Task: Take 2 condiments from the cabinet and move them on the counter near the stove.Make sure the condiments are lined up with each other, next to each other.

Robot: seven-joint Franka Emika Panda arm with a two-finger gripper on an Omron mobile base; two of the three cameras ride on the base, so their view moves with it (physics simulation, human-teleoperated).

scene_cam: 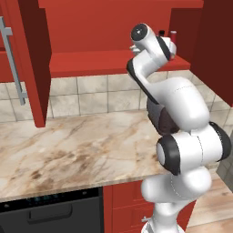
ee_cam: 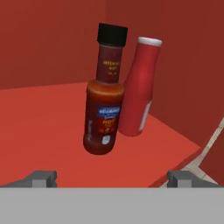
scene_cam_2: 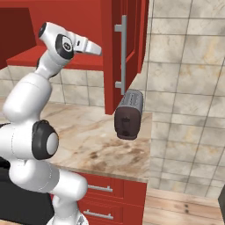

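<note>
Straight ahead of the gripper [ee_cam: 112,178], on the red cabinet shelf [ee_cam: 43,127], stands a dark brown sauce bottle with black cap and red label [ee_cam: 104,113]; a plain red bottle with pale cap [ee_cam: 139,87] stands just behind it. Both dark fingertips [ee_cam: 41,178] are spread wide, gripping nothing, short of the bottles. Below lies the beige marble-look counter [scene_cam: 68,150].

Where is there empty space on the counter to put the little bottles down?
The counter is bare from the open cabinet door across to the arm. Its far end is crowded by the toaster. On the shelf, the dark bottle and red bottle crowd one corner.
</note>
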